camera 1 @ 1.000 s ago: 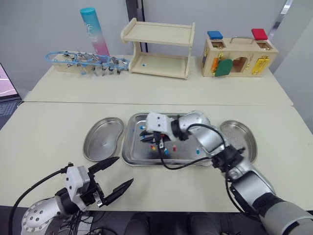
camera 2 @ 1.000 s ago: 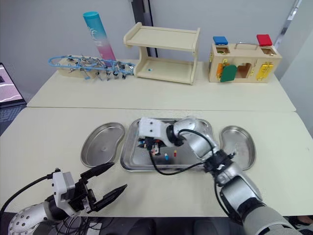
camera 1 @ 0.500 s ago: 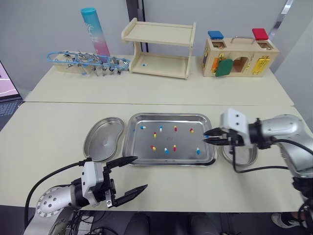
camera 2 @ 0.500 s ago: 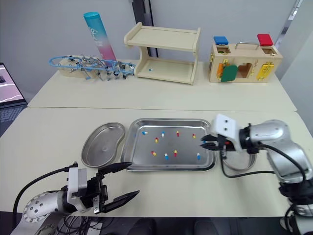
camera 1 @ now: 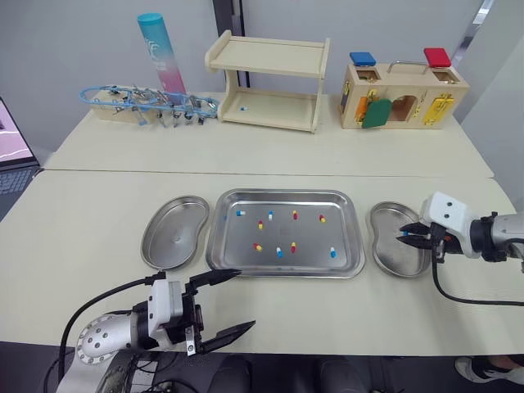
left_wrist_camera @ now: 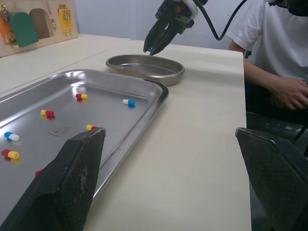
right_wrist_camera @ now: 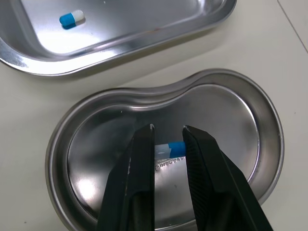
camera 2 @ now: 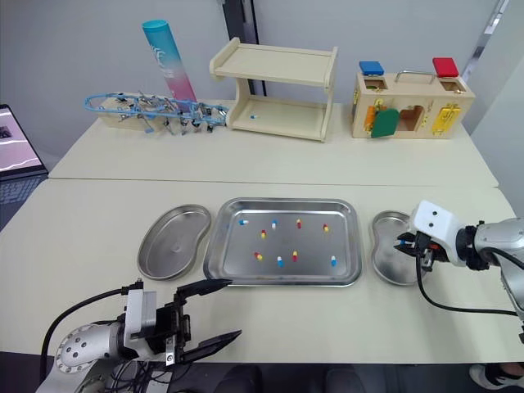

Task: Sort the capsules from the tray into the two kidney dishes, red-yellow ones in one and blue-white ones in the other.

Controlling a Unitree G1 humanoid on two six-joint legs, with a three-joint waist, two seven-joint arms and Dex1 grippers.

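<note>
The steel tray (camera 1: 282, 264) lies mid-table with several red-yellow capsules (camera 1: 257, 246) and blue-white capsules (camera 1: 333, 253) scattered in it. An empty kidney dish (camera 1: 173, 243) sits to its left. Another kidney dish (camera 1: 399, 250) sits to its right. My right gripper (camera 1: 403, 235) hangs just over this right dish, shut on a blue-white capsule (right_wrist_camera: 175, 147) pinched at its fingertips (right_wrist_camera: 150, 132). My left gripper (camera 1: 244, 300) is wide open near the table's front edge, short of the tray, holding nothing.
Along the back of the table stand a wooden shelf (camera 1: 266, 82), a wooden lock box (camera 1: 399, 94), a blue-pink tube (camera 1: 160, 53) and a blue rack of clips (camera 1: 147, 102). A laptop (camera 1: 12, 139) is at the far left. A seated person (left_wrist_camera: 274, 57) is beside the table.
My right gripper has carried the blue-white capsule rightward from the tray's right edge to above the right kidney dish. My left gripper has shifted slightly right and stays open.
</note>
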